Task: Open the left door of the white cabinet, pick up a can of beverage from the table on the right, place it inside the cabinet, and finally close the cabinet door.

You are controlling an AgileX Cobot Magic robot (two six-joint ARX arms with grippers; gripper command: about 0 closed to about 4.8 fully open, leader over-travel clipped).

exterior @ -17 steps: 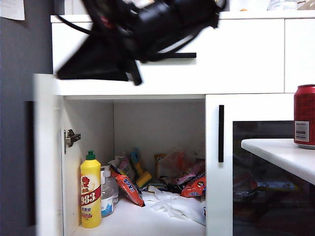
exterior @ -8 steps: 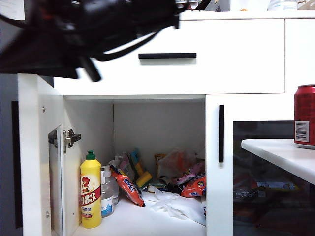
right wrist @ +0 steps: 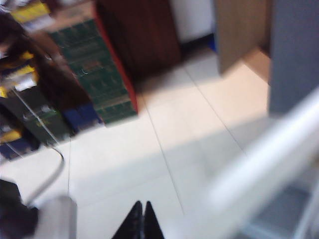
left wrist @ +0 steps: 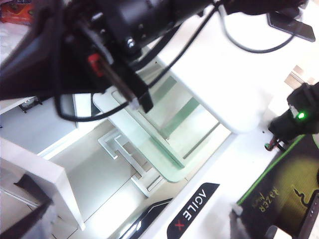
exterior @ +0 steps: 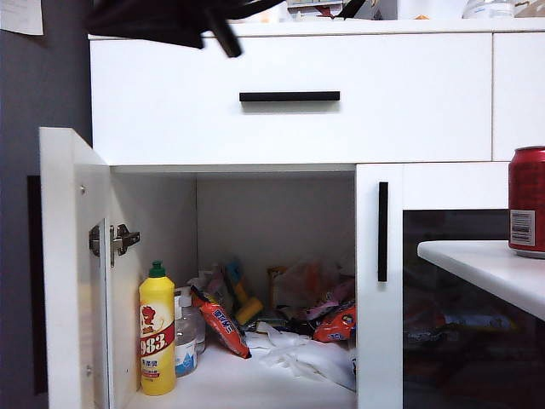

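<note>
Exterior view: the white cabinet (exterior: 289, 111) stands with its left door (exterior: 72, 273) swung partly open, the metal hinge (exterior: 119, 240) exposed on the inner edge. The matching right door (exterior: 383, 290), with its vertical black bar handle (exterior: 382, 231), is closed. Above both runs the wide drawer with a horizontal black handle (exterior: 289, 96). Inside the open compartment stand a yellow bottle (exterior: 157, 331) with a red label, a clear dispenser bottle (exterior: 185, 336) just beside it, and a heap of snack packets (exterior: 289, 311) behind crumpled white plastic (exterior: 302, 356). The red beverage can (exterior: 528, 202) rests upright on the corner of the white worktop (exterior: 485, 268) at the right, untouched. A dark, blurred arm (exterior: 170, 19) crosses the upper left edge. The left end effector (left wrist: 142, 234) has its fingers spread wide, holding nothing, above a floor and glass shelving. The right end effector (right wrist: 140, 221) has its fingers pressed together, empty, over pale floor tiles (right wrist: 149, 149).
</note>
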